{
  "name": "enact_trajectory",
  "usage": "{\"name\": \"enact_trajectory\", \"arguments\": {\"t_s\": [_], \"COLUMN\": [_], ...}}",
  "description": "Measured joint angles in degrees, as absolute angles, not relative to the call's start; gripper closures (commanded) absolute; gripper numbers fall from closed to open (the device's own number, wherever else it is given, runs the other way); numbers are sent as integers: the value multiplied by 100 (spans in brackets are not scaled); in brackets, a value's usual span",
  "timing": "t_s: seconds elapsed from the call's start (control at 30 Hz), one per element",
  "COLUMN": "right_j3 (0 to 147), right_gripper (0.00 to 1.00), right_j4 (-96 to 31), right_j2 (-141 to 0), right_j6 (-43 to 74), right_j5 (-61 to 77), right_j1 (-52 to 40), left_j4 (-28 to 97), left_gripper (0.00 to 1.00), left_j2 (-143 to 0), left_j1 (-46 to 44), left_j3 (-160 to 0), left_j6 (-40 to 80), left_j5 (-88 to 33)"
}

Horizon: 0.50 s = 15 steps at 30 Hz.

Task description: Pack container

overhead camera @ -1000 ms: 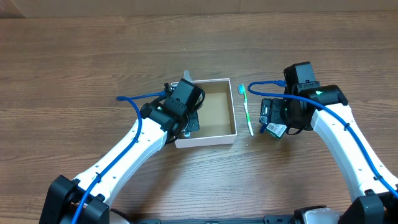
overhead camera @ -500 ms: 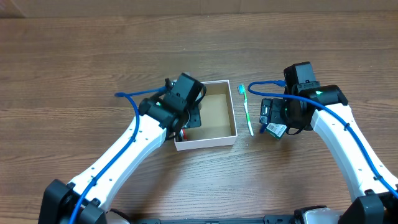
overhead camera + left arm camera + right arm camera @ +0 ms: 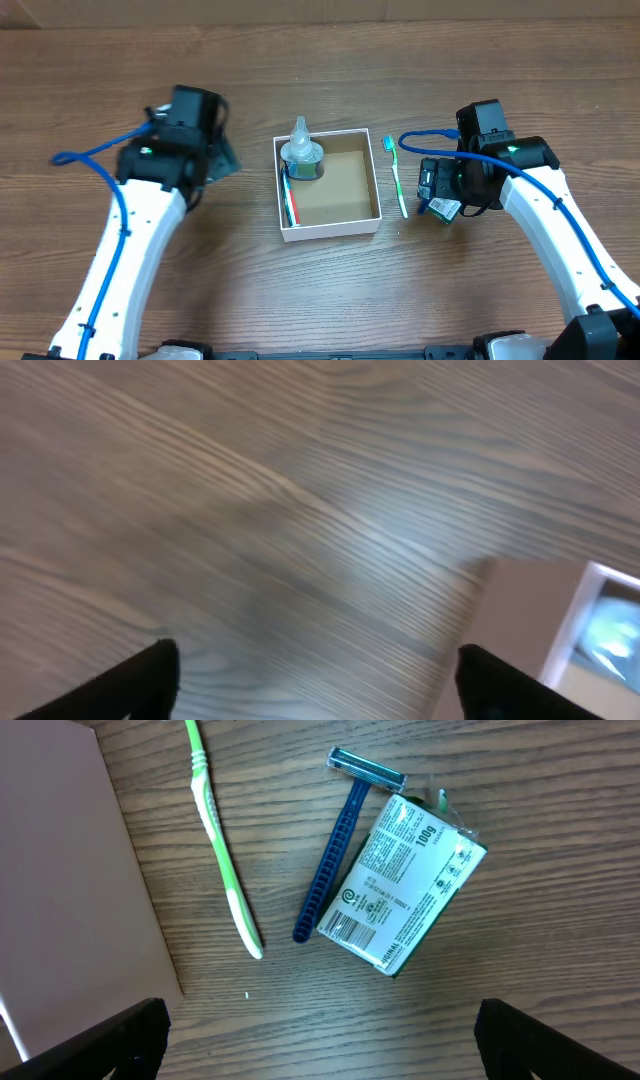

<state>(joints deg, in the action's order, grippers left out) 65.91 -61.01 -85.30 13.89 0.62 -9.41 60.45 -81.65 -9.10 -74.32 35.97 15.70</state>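
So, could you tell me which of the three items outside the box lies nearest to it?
The green toothbrush, alongside the box wall; the blue razor and the labelled packet lie farther off.

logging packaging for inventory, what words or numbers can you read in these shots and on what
"100g": on the white printed label of the rectangular clear-wrapped packet, near its upper corner.
The rest of that label, a barcode and fine print, is too small to read.
The green plastic toothbrush, blue plastic razor and white cardboard box show no text.
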Motion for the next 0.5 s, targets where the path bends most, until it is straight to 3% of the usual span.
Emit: {"name": "enact_trajectory", "arguments": {"t_s": [0.5], "right_j3": [6591], "right_gripper": [0], "right_j4": [-6106], "right_j2": [-8530], "right_j6": [1389], "right_j5": [62], "right_j1": [-941], "left_j4": [6093], "left_gripper": [0], "left_j2": [-8165], "left_j1": [-670], "left_j3": [-7432], "left_j6": [3540], "left_j5": [1568]}}
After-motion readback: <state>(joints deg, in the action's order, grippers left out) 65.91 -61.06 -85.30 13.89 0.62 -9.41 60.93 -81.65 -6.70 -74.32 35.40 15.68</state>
